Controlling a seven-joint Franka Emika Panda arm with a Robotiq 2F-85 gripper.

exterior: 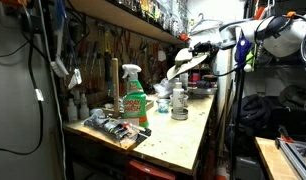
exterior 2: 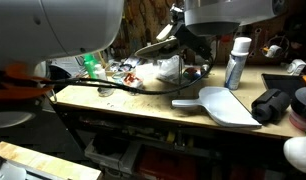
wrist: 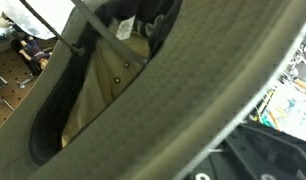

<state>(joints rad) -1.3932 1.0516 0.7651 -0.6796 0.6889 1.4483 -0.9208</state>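
Workbench scene, read left to right. At centre left of an exterior view, a spray bottle (exterior: 134, 95) of green liquid stands on the wooden surface (exterior: 183, 135). To its right, near the upper middle of the frame, a grey-olive brimmed hat (exterior: 177, 72) (exterior: 187, 66) hangs clear of the surface at the gripper. In the wrist view the hat (wrist: 193, 90) fills the frame, crown opening and sewn label (wrist: 123, 30) at upper left. The fingers themselves are hidden. Since the hat (exterior 2: 153, 48) rides aloft at the gripper (exterior 2: 188, 42), they are judged clamped on its crown. Further right lie a grey dustpan (exterior 2: 218, 105) and a white bottle (exterior 2: 236, 62). Handling note: soft fabric sags, so a firm pinch, level travel and clearance over the bottles are advisable.
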